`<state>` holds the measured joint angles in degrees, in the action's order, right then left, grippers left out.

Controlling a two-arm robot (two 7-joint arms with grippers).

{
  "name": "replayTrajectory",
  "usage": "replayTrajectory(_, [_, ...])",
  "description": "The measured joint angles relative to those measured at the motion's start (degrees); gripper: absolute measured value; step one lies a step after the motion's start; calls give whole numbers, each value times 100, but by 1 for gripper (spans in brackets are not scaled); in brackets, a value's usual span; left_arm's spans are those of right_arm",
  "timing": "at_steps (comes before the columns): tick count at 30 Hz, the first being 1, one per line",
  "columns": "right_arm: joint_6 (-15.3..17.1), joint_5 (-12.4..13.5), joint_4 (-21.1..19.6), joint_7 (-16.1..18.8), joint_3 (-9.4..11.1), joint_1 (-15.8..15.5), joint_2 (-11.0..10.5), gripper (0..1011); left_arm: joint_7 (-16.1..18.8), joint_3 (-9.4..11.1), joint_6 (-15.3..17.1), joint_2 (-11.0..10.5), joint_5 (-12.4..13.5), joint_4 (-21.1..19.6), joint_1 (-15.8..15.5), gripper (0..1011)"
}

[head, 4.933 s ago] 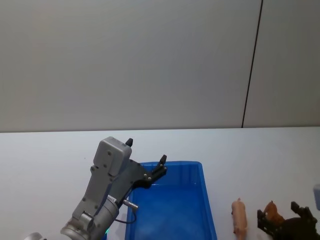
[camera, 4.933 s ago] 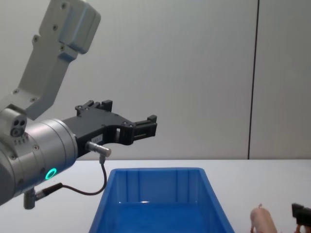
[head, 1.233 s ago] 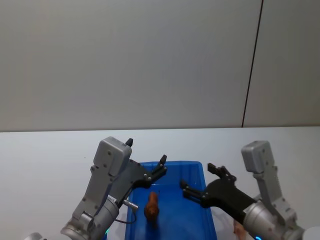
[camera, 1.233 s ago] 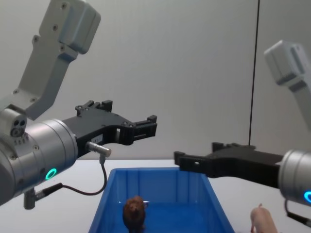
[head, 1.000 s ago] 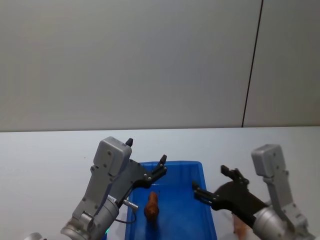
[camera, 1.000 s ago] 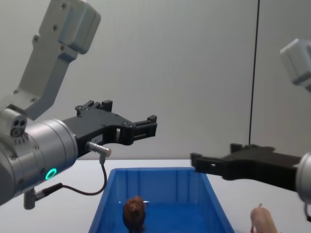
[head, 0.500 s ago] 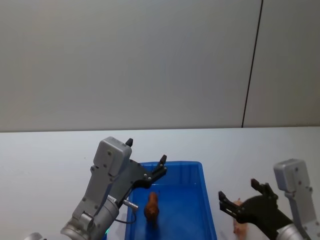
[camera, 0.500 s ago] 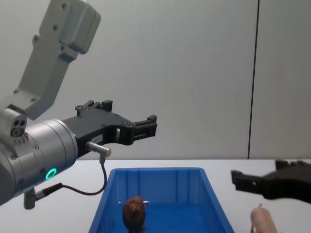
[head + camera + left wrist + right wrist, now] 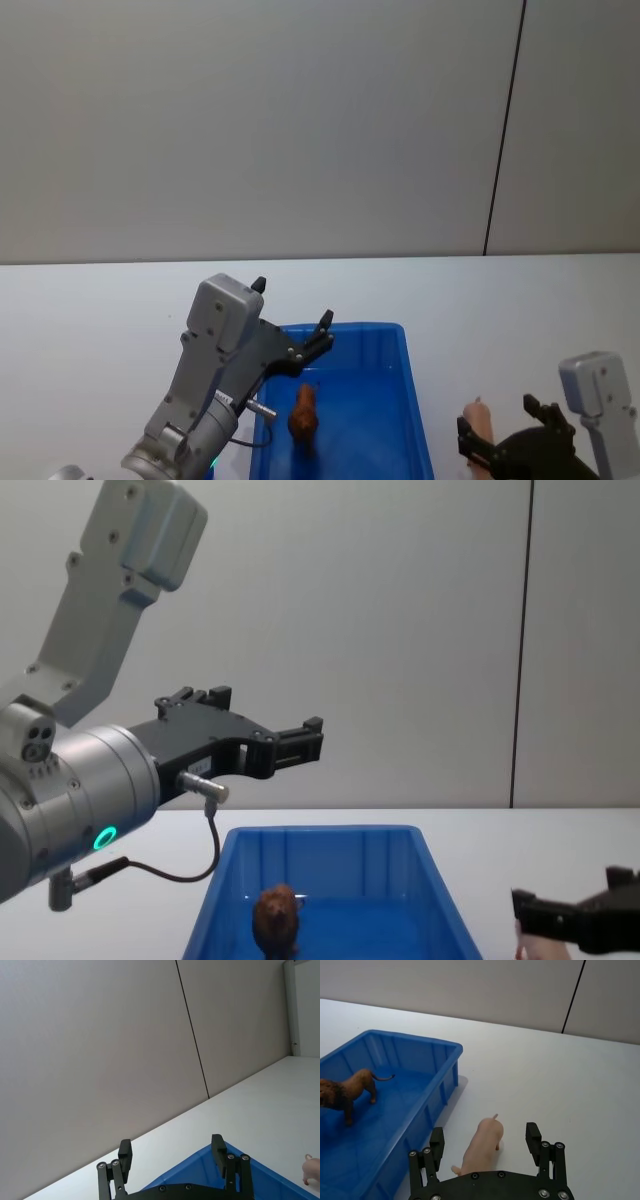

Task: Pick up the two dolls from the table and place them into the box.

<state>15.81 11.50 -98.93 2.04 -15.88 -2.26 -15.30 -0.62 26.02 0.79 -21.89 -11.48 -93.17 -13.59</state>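
The right hand (image 9: pixel 485 1131) is hovering wide open, with the pale pink doll (image 9: pixel 482 1149) lying on the table (image 9: pixel 560 1080) just beneath, between its fingers. The reddish-brown doll (image 9: pixel 345 1091) is standing inside the box (image 9: pixel 447 1050) beside it, below the open left hand (image 9: pixel 171 1144).
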Motion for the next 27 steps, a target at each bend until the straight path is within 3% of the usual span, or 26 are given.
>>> replayTrajectory(17, [-105,-85,334,-62,-54,-67,91,1001,0,0,0,0,0,0,0,1001])
replayTrajectory(27, [-264,-130,641,71,-94,28,202,1001,0,0,0,0,0,0,0,1001])
